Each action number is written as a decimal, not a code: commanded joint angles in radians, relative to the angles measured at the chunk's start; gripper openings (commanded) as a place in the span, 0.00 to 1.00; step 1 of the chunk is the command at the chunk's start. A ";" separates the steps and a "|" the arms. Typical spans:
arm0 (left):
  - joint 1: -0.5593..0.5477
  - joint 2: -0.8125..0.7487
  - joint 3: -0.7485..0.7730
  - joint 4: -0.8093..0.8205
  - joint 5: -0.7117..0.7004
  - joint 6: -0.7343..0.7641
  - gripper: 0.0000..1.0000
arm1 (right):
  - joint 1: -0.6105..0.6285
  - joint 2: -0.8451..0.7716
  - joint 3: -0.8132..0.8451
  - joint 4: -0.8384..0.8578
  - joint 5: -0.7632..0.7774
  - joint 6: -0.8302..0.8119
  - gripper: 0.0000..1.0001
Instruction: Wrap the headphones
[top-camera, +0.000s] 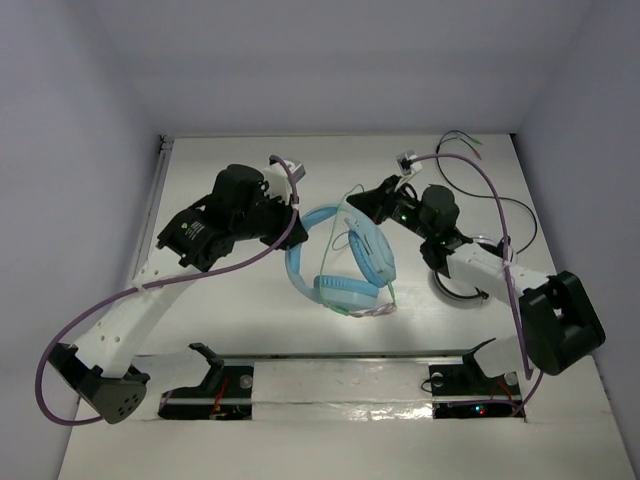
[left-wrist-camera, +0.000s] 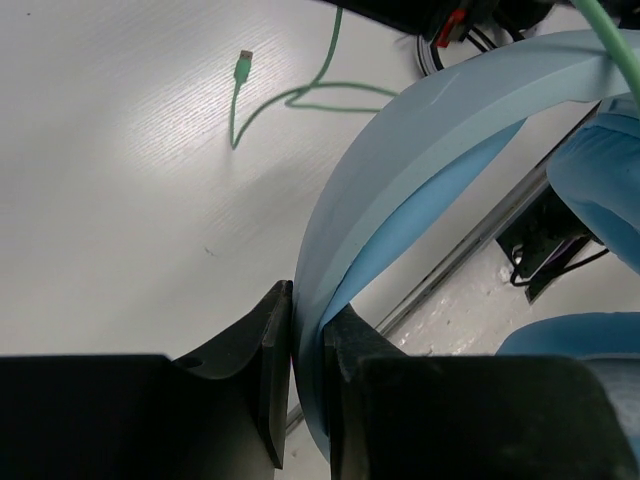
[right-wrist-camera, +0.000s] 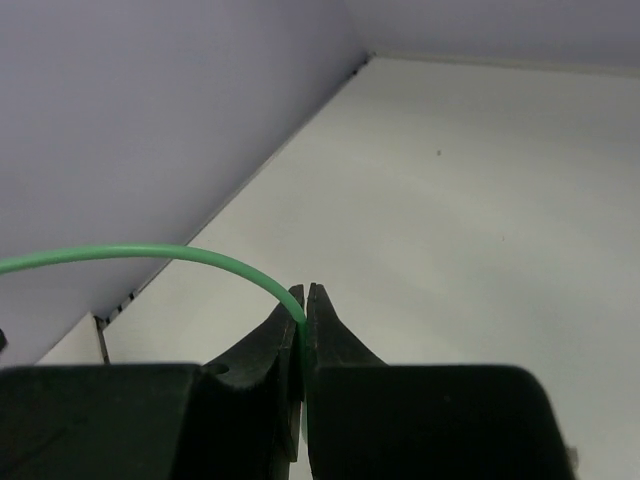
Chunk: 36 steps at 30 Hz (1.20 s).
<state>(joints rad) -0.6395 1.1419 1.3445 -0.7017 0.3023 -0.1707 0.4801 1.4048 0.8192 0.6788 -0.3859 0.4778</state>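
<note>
Headphones (top-camera: 348, 291): middle of the desk (top-camera: 250, 320), between the two arms.
Left end effector (left-wrist-camera: 307, 310): left of the headphones, clamped on the headband (left-wrist-camera: 420, 140).
Right end effector (right-wrist-camera: 303, 300): behind the headphones, pinching their cable (right-wrist-camera: 150, 250).
Coil (top-camera: 455, 288): right of the headphones, seemingly flat on the desk beneath the right arm.
Second cable (top-camera: 520, 203): far right, behind the coil.

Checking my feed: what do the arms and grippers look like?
The left arm and right arm have white links, black joint housings and a purple cable alongside. The left gripper and right gripper are black, with wedge-shaped fingers.
</note>
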 joint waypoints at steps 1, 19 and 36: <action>-0.003 -0.042 0.048 0.129 0.063 -0.062 0.00 | 0.003 -0.015 -0.040 0.037 0.004 0.030 0.00; 0.006 0.035 0.289 0.120 -0.273 -0.089 0.00 | 0.021 0.147 -0.035 0.209 -0.490 0.180 0.22; 0.006 0.024 0.188 0.409 0.010 -0.240 0.00 | 0.054 0.255 -0.038 0.410 -0.476 0.268 0.75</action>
<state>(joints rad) -0.6334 1.2098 1.5520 -0.5270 0.1898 -0.2951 0.5251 1.7008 0.7757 1.0321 -0.8673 0.7738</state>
